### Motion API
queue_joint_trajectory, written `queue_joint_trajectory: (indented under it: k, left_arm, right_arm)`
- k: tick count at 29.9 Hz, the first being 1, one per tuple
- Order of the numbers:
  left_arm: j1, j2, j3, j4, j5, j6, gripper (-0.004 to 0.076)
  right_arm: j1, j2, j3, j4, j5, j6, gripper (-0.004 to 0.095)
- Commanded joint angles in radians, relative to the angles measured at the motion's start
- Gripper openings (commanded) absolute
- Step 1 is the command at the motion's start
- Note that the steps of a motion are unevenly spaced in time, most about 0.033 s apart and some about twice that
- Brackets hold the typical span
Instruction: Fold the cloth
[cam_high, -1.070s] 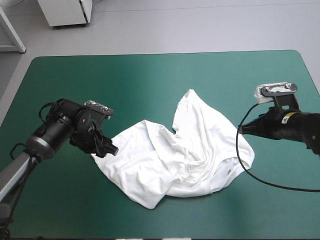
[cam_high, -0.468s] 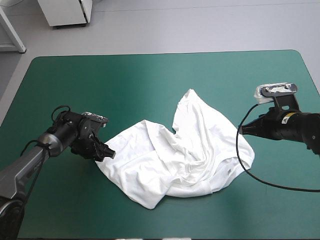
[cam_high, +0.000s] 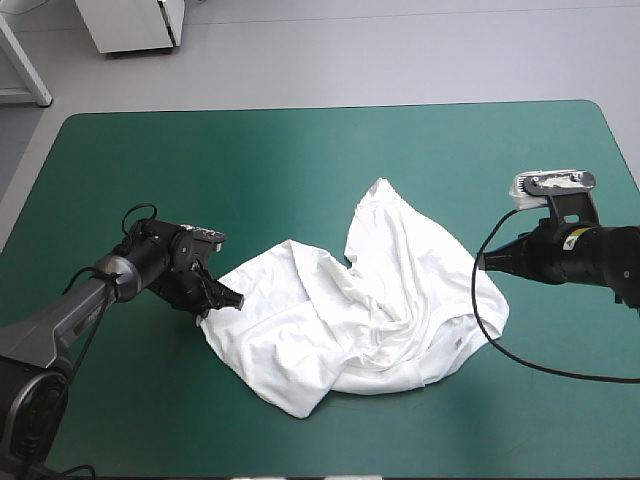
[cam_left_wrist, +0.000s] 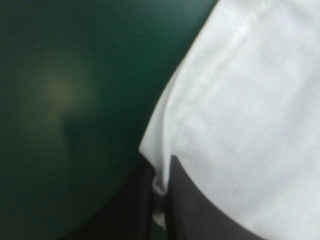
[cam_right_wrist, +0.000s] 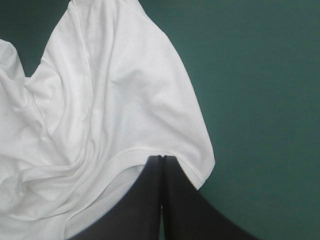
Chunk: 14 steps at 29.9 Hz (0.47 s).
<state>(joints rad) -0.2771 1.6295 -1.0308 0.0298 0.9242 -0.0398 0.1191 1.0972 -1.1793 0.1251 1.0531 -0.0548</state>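
Note:
The white T-shirt (cam_high: 370, 310) lies crumpled in a loose heap at the middle of the teal-green table. My left gripper (cam_high: 228, 298) is low at the heap's left edge. In the left wrist view its black fingers (cam_left_wrist: 200, 210) stand almost together with the T-shirt's (cam_left_wrist: 250, 125) hemmed edge pinched between them. My right gripper (cam_high: 482, 260) is well above the heap's right edge. Its fingers meet in one point (cam_right_wrist: 161, 159) high above a curved hem of the T-shirt (cam_right_wrist: 100, 100); no cloth shows between them.
Bare teal-green cover (cam_high: 300, 160) surrounds the heap on all sides, widest toward the far edge. The table's front edge is close behind the heap's near fold.
My left gripper has slid a little to the right onto the T-shirt's left edge, and its fingers have come together on the hem. The right arm and the heap have not moved.

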Motion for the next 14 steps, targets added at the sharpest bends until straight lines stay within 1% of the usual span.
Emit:
queue_joint_trajectory:
  k: [1, 3, 9, 10, 11, 14]
  left_arm:
    - [0.003, -0.001, -0.001, 0.039, -0.053, -0.01, -0.0009]
    - [0.003, -0.001, -0.001, 0.039, -0.053, -0.01, -0.0009]
    - [0.003, -0.001, -0.001, 0.039, -0.056, -0.007, -0.0009]
    - [0.003, -0.001, -0.001, 0.039, -0.056, -0.007, -0.0009]
    - [0.003, -0.001, -0.001, 0.039, -0.056, -0.007, -0.0009]
    - [0.003, -0.001, -0.001, 0.035, -0.058, -0.007, -0.0009]
  right_arm:
    - [0.003, 0.019, -0.031, -0.028, -0.045, 0.036, 0.0008]
    - [0.003, 0.066, -0.031, -0.032, -0.037, 0.036, 0.0087]
    - [0.003, 0.252, -0.031, -0.033, -0.034, 0.049, 0.0491]
    - [0.003, 0.28, -0.031, -0.042, -0.039, 0.055, 0.053]
    - [0.003, 0.307, -0.031, -0.047, -0.05, 0.064, 0.0546]
    - [0.002, 0.371, -0.031, -0.047, -0.09, 0.064, 0.0536]
